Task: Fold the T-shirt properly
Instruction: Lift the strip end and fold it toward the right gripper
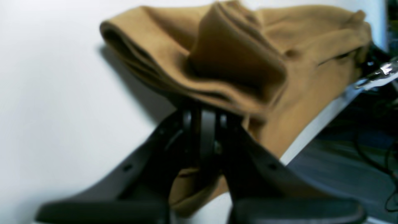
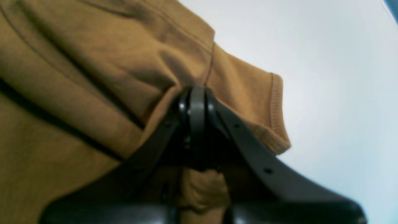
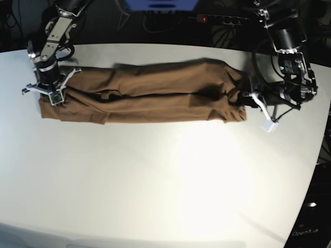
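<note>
Soft, light T-shirt (image 3: pixel 150 93), a long creased band across table (image 3: pixel 155 181); left gripper (image 1: pixel 202 124) pinched on one end, right gripper (image 2: pixel 197 102) on the other. Likely limp; best gripped at hems.

soft matt creased cloth t-shirt (image 3: pixel 150 93) on a smooth white table (image 3: pixel 155 175); matt black plastic jaws.

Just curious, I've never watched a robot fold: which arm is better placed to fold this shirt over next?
The left arm. The left tool and right tool each pinch one end of the T-shirt, but only the left one is moving.
</note>
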Controlling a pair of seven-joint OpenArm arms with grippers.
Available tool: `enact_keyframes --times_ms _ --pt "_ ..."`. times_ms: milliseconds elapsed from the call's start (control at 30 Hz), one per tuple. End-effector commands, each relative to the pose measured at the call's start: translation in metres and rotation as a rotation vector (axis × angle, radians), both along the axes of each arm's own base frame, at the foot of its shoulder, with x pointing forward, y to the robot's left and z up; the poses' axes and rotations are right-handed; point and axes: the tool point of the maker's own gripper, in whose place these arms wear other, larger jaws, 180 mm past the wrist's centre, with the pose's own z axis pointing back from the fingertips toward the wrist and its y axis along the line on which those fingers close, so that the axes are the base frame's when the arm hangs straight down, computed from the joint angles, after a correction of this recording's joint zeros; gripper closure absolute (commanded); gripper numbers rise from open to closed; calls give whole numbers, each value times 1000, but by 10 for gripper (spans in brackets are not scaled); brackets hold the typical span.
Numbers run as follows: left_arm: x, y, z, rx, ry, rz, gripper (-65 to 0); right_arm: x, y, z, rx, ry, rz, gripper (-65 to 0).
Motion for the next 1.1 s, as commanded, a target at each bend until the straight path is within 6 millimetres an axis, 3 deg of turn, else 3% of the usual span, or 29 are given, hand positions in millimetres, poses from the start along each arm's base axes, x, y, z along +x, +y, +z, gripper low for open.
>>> enact_keyframes --times_ms 0,100,233,333,500,633,900,1067 --pt "-7 2 -6 43 44 -33 -34 -34 3 -34 -20 212 11 -3" --pt "2 -6 4 47 -3 -43 -34 -34 3 -34 -20 212 11 -3" --pt "8 6 23 118 -82 -58 -34 -34 2 -33 -21 212 11 -3" --pt "14 27 44 205 -148 -73 -34 -34 2 -33 -21 212 11 -3" --pt "29 27 75 264 -263 -93 -34 -34 3 -34 -20 212 11 -3" --pt "35 2 88 232 -324 -103 -34 -34 3 -34 -20 212 11 -3" --pt "40 -43 91 162 -321 -143 -34 -34 3 -34 -20 212 11 -3" --pt "49 -70 126 127 -366 -84 -33 -34 3 -34 -20 212 11 -3"
